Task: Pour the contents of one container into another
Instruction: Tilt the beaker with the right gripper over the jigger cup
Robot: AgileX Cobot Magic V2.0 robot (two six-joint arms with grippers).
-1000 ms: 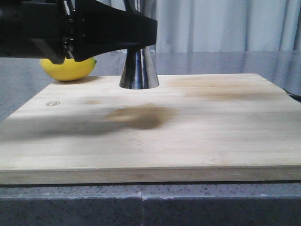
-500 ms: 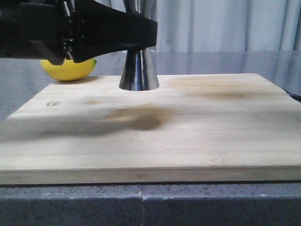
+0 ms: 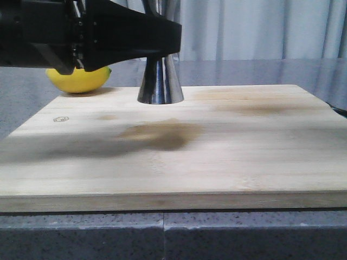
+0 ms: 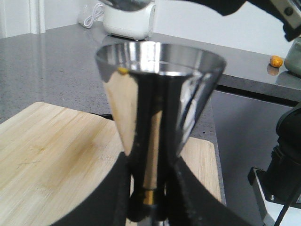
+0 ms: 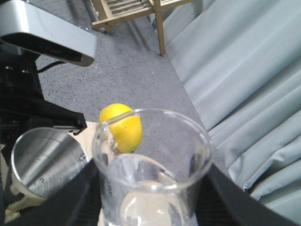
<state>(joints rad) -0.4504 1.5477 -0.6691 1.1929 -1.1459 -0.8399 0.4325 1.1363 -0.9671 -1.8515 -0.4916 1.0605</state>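
The glass beaker point(image 5: 150, 174) is held in the right gripper point(image 5: 148, 207), whose dark fingers point(image 5: 75, 197) are pressed against both sides of its wall. It is seen from behind and above its flared rim, raised over the scene, with clear liquid visible low inside. Below and beside it, the open mouth of the steel jigger point(image 5: 44, 157) is seen, with engraved marks on its inner wall.

The jigger point(image 3: 160, 81) is held upright above the wooden board point(image 3: 179, 146), its lower cone clear of the wood. Its narrow waist with the brass band point(image 4: 149, 197) is clamped between the fingers point(image 4: 117, 188) of the left gripper point(image 4: 148, 197), so the left hand is closed on the jigger. In the front view its waist is hidden by the black left finger.

A yellow lemon point(image 3: 78, 78) is seen lying on the grey counter point(image 3: 244, 70) just beyond the board's far left corner. Pale curtains point(image 3: 260, 30) are hung behind.
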